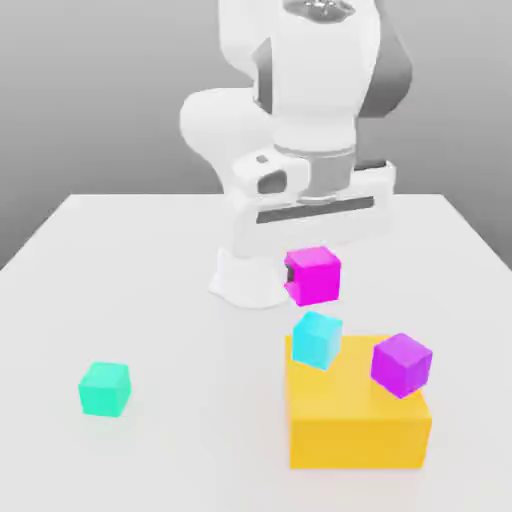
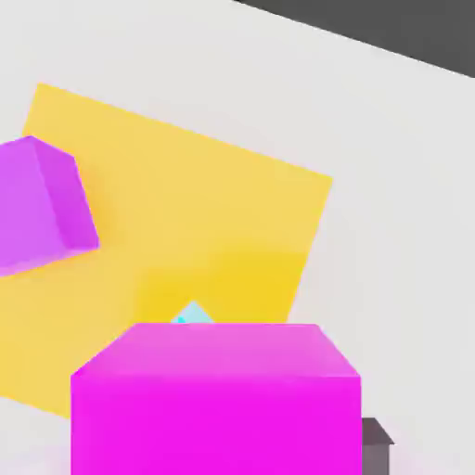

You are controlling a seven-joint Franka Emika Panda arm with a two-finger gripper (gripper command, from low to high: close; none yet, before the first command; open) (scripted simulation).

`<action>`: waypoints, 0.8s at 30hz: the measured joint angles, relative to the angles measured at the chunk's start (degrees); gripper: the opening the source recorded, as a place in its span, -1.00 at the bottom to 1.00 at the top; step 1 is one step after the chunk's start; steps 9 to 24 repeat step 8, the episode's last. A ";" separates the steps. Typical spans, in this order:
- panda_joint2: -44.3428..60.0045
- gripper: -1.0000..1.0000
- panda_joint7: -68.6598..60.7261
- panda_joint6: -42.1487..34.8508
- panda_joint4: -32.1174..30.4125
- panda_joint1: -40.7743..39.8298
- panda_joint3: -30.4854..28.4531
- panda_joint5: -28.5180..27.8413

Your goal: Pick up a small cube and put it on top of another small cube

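Carry step, as I read it. The gripper (image 1: 303,282) is clamped on the pink cube (image 1: 317,275) and holds it in the air, clear of the tabletop (image 1: 150,300), just above the cyan cube (image 1: 317,339).

The cyan cube sits on the yellow block (image 1: 357,420), at the block's far corner on the exterior view's left. A purple cube (image 1: 401,364) sits on the same block, toward its edge on the exterior view's right.

In the hand view the pink cube (image 2: 218,399) hides nearly all of the cyan cube (image 2: 193,315); just a tip peeks past its top edge.

Next move, my judgement: square the pink cube over the cyan one, then lower gently. Small landing face, near the block's edge.

Plain white tabletop, grey backdrop. A teal cube (image 1: 105,388) sits alone on the tabletop, well apart, toward the near edge.
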 joint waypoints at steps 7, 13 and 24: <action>7.78 1.00 -0.18 10.95 -3.18 0.10 1.04 0.26; 7.78 1.00 -0.18 10.95 -3.18 0.10 1.04 0.26; 7.78 1.00 -0.18 10.95 -3.18 0.10 1.04 0.26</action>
